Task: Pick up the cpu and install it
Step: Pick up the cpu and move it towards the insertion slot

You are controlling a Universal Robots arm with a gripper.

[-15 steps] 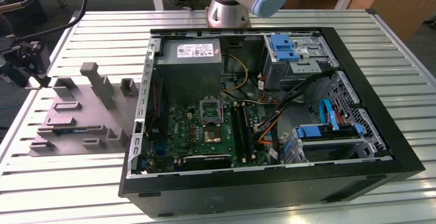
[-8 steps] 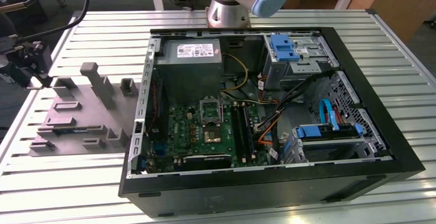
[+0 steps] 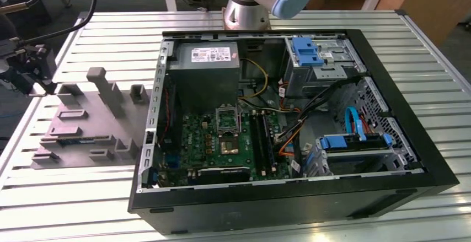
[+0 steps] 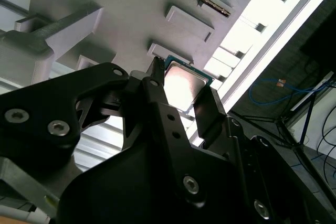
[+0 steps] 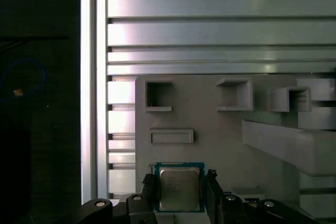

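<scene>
1. cpu (image 5: 179,192): a flat, thin chip with a metal lid and a narrow green rim. I judge it light and stiff, with a smooth, slippery lid and a delicate underside, so it must not be scraped, twisted or dropped
2. Best hold, as I judge it: two opposite edges, taken squarely with light pressure and the chip kept level. The flat lid offers nothing to pinch
3. Position: the cpu is held flat, lid up, above a corner of the grey fixture (image 5: 210,114), close to the tabletop (image 3: 74,198) edge rail
4. In the exterior view the fixture lies on the slatted tabletop at the exterior view's left of the open case (image 3: 294,200), with the cpu's corner well apart from the case
5. The end effector (image 5: 179,181) straddles the cpu in both wrist views, with the chip centred between its sides and aligned with them
6. State: it sits close against the chip's edges and is clamped on
7. The cpu appears level, not tilted
</scene>
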